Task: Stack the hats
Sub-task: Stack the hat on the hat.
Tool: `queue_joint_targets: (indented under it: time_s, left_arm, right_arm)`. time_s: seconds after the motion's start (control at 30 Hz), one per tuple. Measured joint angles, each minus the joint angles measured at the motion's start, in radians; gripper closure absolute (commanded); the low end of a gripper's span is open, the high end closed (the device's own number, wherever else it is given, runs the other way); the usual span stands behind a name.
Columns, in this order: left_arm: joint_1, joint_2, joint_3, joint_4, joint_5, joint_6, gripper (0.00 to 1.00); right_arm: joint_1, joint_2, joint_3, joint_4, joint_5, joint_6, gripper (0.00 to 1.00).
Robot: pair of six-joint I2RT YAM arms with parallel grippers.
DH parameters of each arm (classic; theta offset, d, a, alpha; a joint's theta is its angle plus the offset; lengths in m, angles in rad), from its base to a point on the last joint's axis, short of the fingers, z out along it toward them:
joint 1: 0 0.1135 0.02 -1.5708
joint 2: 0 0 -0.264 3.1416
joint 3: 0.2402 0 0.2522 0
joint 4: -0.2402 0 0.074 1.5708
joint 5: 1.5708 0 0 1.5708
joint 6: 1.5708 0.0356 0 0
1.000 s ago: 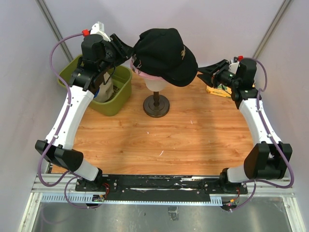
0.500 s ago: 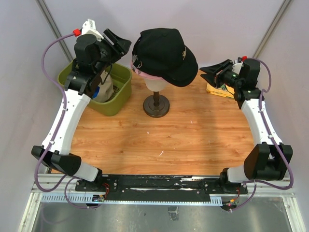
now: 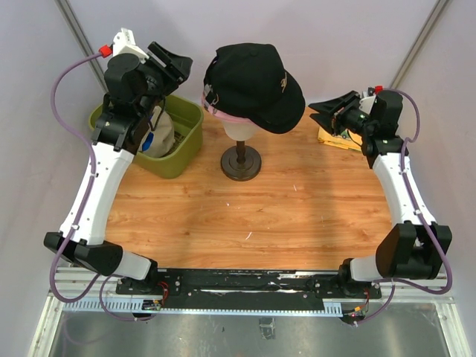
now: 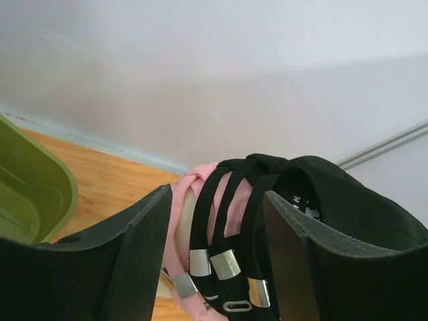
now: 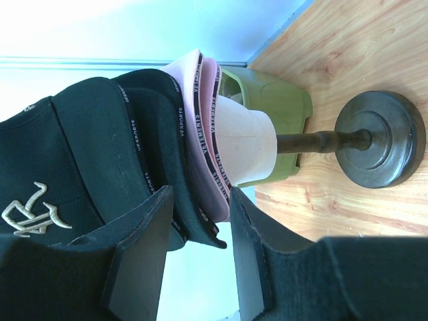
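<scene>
Hats [image 3: 253,78] on mannequin head [image 3: 239,128], between pincers. Left pincer [image 3: 177,65] agape, empty, just beside rear straps. Right pincer [image 3: 318,113] agape, empty, near brim.

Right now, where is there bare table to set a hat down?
The tabletop between the stand base and the arm bases is bare. Crowded: the green bin back left, yellow item back right.

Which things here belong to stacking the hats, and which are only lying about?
Job: black cap; pink cap under it; beige cap in the bin.
Not the job: bin; mannequin head, which only carries the stack; yellow object at the right.
</scene>
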Motion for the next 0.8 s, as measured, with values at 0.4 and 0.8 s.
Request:
queue_joint_targets:
  time_s: [0.4,0.8]
  left_arm:
    - [0.046,-0.067,-0.117,0.094,0.075,-0.003,0.38]
    - [0.097,-0.018,-0.118,0.266,0.407,0.008,0.38]
  right_arm:
    - [-0.014,-0.031,0.008,-0.004,0.003,-0.011,0.59]
    - [-0.014,-0.029,0.142,-0.039,0.012,-0.059,0.59]
